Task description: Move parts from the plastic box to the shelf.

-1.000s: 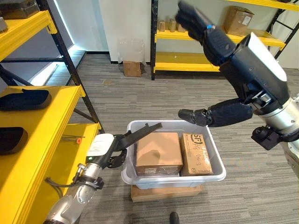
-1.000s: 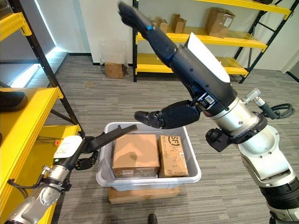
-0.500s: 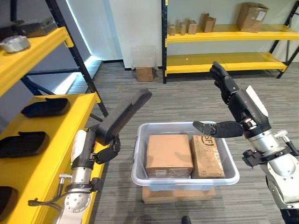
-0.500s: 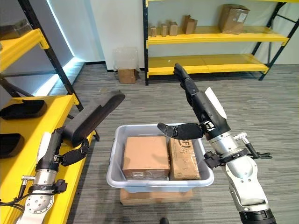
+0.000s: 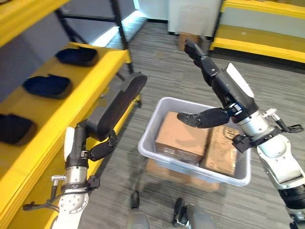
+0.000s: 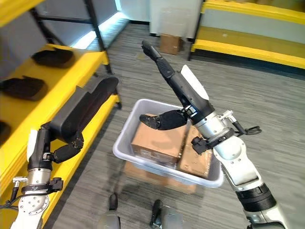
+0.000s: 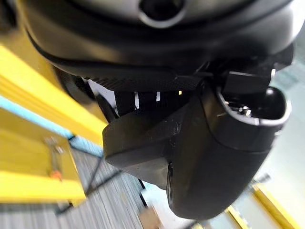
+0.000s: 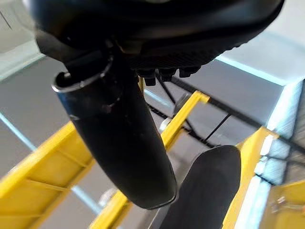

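left hand [image 5: 95,145] grips a black part [image 5: 116,107]; right hand [image 5: 212,90] spread above the box [image 5: 190,167].

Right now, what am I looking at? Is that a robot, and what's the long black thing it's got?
Yes, it's a robot shaped like a person. Two pictures come from cameras in its head, looking down. The other two come from cameras on its wrists, very close to its dark hands.

Its left hand has its fingers curled round a long black part, held up beside the yellow shelf. More black parts already lie on that shelf.

Its right hand is open, fingers straight, raised above a grey plastic box on the floor. Inside the box are two brown cardboard boxes, side by side.

The job is moving parts from the box onto the shelf. It looks like the long part may go there next.
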{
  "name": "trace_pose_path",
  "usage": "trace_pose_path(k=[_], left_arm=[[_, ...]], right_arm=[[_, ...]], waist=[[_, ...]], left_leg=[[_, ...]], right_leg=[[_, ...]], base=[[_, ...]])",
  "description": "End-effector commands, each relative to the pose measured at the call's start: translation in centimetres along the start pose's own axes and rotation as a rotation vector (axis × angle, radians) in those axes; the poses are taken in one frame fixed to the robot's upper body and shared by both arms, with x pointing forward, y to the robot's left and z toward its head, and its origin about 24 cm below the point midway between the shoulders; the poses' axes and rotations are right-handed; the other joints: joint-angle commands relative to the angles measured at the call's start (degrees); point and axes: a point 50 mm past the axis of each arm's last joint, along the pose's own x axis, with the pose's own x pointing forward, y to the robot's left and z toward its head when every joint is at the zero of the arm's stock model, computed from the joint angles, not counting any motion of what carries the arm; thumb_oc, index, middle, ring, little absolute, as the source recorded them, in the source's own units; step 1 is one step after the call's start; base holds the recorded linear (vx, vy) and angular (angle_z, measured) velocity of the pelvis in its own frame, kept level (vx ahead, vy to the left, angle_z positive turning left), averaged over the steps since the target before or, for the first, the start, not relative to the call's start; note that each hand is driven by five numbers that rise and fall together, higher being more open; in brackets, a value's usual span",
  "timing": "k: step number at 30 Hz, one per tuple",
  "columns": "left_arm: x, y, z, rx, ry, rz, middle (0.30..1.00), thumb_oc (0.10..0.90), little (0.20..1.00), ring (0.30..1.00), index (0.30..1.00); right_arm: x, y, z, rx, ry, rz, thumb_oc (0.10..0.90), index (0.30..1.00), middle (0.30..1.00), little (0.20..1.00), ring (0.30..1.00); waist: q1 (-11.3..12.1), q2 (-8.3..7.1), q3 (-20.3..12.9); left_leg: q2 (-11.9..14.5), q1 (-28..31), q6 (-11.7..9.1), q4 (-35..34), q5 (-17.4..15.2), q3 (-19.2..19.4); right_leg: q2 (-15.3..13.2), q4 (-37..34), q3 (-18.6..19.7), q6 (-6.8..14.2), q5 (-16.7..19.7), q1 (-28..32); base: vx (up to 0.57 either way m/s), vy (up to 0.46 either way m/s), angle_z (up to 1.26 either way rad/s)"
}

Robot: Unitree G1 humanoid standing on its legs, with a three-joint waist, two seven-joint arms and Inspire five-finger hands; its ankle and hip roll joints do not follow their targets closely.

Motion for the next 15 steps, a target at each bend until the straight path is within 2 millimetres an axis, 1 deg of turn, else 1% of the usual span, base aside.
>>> trace_pose_path(k=[1,2,4,5,6,7,9,10,12,15], left_arm=[[2.2,2.4,6.7,-0.121,-0.384,0.101,0.3,0.4,0.3,0.3,0.3],[2.1,2.6,6.9,-0.129,-0.391,0.108,0.3,0.4,0.3,0.3,0.3],[2.3,2.8,7.3,-0.12,-0.408,0.125,0.3,0.4,0.3,0.3,0.3],[2.4,2.7,7.4,-0.128,-0.413,0.128,0.3,0.4,0.3,0.3,0.3],[2.3,2.5,7.4,-0.125,-0.41,0.121,0.3,0.4,0.3,0.3,0.3],[2.2,2.6,7.5,-0.11,-0.412,0.115,0.3,0.4,0.3,0.3,0.3],[2.4,3.0,7.9,-0.079,-0.434,0.119,0.3,0.4,0.3,0.3,0.3],[2.5,3.4,7.9,-0.059,-0.439,0.147,0.3,0.4,0.3,0.3,0.3],[2.4,3.7,7.8,-0.029,-0.431,0.172,0.3,0.4,0.3,0.3,0.3],[2.2,4.2,7.4,0.008,-0.412,0.196,0.3,0.4,0.3,0.3,0.3]], right_arm=[[0.9,-1.7,3.4,-0.012,-0.228,-0.118,0.9,1.0,1.0,1.0,1.0],[0.6,-1.9,3.4,-0.014,-0.222,-0.142,0.9,1.0,1.0,1.0,1.0],[0.1,-2.2,3.1,-0.013,-0.206,-0.178,0.9,1.0,1.0,1.0,1.0],[-0.1,-2.3,3.0,-0.015,-0.197,-0.191,0.9,1.0,1.0,1.0,1.0],[-0.9,-2.7,2.8,-0.02,-0.174,-0.227,0.9,1.0,1.0,1.0,1.0],[-1.1,-2.7,2.7,-0.017,-0.168,-0.243,0.9,1.0,1.0,1.0,1.0],[-1.3,-2.9,2.6,-0.023,-0.162,-0.269,0.9,1.0,1.0,1.0,1.0],[-1.1,-2.8,2.5,-0.021,-0.158,-0.272,0.9,1.0,1.0,1.0,1.0],[-0.9,-2.4,2.3,-0.005,-0.153,-0.263,0.9,1.0,1.0,1.0,1.0],[-0.5,-2.0,2.2,0.011,-0.158,-0.249,0.9,1.0,1.0,1.0,1.0]], waist=[[-2.6,-2.31,-7.6],[-3.2,-2.31,-7.8],[-3.8,-2.23,-8.2],[-4.2,-2.16,-8.3],[-5.2,-1.68,-9.0],[-4.4,-1.77,-9.1],[-3.2,-2.38,-8.2],[-2.2,-3.14,-7.6],[-1.3,-4.01,-6.9],[0.2,-5.09,-6.6]], left_leg=[[3.5,5.8,-9.0,6.4,4.9,0.0],[3.3,8.1,-8.7,10.5,0.5,-0.7],[2.1,10.6,-8.3,12.6,-2.8,-1.0],[2.0,11.8,-8.1,11.1,-5.1,-0.4],[0.6,13.2,-6.7,5.2,-10.6,2.3],[-0.6,13.4,-5.9,3.9,-11.5,2.4],[-2.0,11.5,-5.7,4.3,-11.8,2.7],[-3.3,11.0,-5.3,4.2,-12.7,2.5],[-4.4,9.9,-4.5,5.4,-13.7,2.1],[-6.2,8.9,-3.3,6.6,-15.3,1.3]], right_leg=[[-1.8,-12.0,7.2,10.8,-1.3,6.4],[-1.9,-12.6,4.3,10.7,-1.2,7.4],[-2.5,-12.0,2.2,10.7,-0.7,7.2],[-3.0,-11.4,0.9,11.2,-0.3,7.0],[-4.0,-11.6,-0.5,12.7,0.9,7.9],[-4.6,-12.5,-0.3,13.8,2.5,8.2],[-6.4,-13.3,-1.9,14.8,4.8,8.3],[-7.5,-14.6,-2.6,15.9,6.8,8.3],[-8.4,-15.1,-2.5,16.8,8.4,8.1],[-9.8,-16.9,-2.7,18.2,10.8,8.4]], base=[[-0.15,-0.148,1.73],[-0.12,-0.097,1.51],[-0.13,0.016,1.33],[-0.03,0.246,1.61],[0.03,0.374,1.64],[0.03,0.467,1.1],[-0.05,0.34,0.53],[-0.05,0.273,0.44],[-0.05,0.238,0.36],[-0.03,0.212,0.27]])
